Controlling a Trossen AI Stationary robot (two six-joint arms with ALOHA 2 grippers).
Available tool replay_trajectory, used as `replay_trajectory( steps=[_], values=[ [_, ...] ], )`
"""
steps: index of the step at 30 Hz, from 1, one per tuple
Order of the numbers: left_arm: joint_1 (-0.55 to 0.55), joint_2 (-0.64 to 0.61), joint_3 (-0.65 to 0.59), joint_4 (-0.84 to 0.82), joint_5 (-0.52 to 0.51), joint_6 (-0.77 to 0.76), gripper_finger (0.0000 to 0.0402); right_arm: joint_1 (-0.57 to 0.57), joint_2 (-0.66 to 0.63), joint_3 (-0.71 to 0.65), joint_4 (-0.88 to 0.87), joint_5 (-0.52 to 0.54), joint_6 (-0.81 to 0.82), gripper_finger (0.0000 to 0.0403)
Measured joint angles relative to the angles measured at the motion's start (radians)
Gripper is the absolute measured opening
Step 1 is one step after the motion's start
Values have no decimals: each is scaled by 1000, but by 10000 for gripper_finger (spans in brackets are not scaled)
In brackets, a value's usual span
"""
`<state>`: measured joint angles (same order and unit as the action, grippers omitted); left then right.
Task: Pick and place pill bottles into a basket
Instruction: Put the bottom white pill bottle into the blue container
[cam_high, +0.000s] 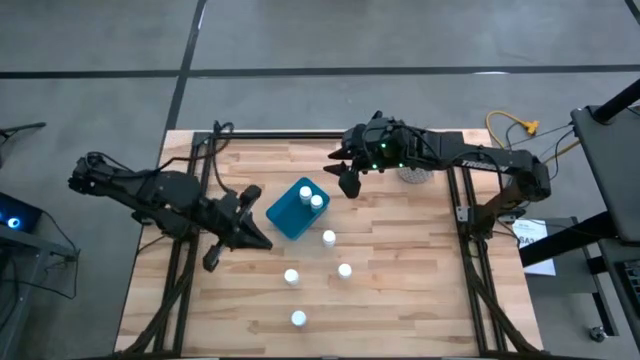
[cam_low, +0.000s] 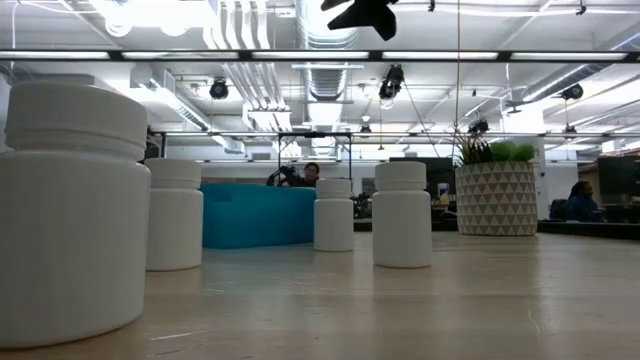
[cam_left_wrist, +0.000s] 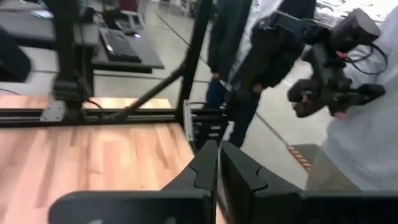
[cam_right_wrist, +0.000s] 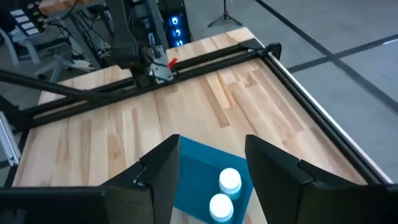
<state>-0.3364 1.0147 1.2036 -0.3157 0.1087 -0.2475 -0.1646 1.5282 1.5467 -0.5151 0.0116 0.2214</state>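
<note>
The teal basket (cam_high: 290, 215) stands on the table's middle with two white pill bottles (cam_high: 311, 197) upright in it, also seen in the right wrist view (cam_right_wrist: 225, 191). Several more pill bottles (cam_high: 329, 237) (cam_high: 345, 270) (cam_high: 291, 276) stand upright on the wood nearer the front; the low view shows them in a row (cam_low: 402, 215). My right gripper (cam_right_wrist: 214, 171) hangs open above the basket's far right side (cam_high: 344, 170), nothing between its fingers. My left gripper (cam_high: 258, 241) is shut and empty, raised left of the basket (cam_left_wrist: 217, 171).
A white patterned pot with a green plant (cam_low: 497, 197) stands at the table's far right, half under the right arm (cam_high: 413, 176). A black frame rail (cam_right_wrist: 205, 59) edges the table. People stand beyond the table (cam_left_wrist: 249, 50). Bare wood lies at the front right (cam_high: 420, 290).
</note>
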Motion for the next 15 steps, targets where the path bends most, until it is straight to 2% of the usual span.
replay_trajectory(
  steps=[3, 11, 15],
  values=[
    [-1, 12, 1, -2, 24, -8, 30, 0, -2, 0, 5, 6, 0, 173],
    [0, 53, -1, -74, 42, -62, 161, 0, -6, 0, 1, 14, 0, 172],
    [-8, 92, 11, -105, 74, -61, 207, 0, -6, 0, -5, 14, 0, 173]
  ],
)
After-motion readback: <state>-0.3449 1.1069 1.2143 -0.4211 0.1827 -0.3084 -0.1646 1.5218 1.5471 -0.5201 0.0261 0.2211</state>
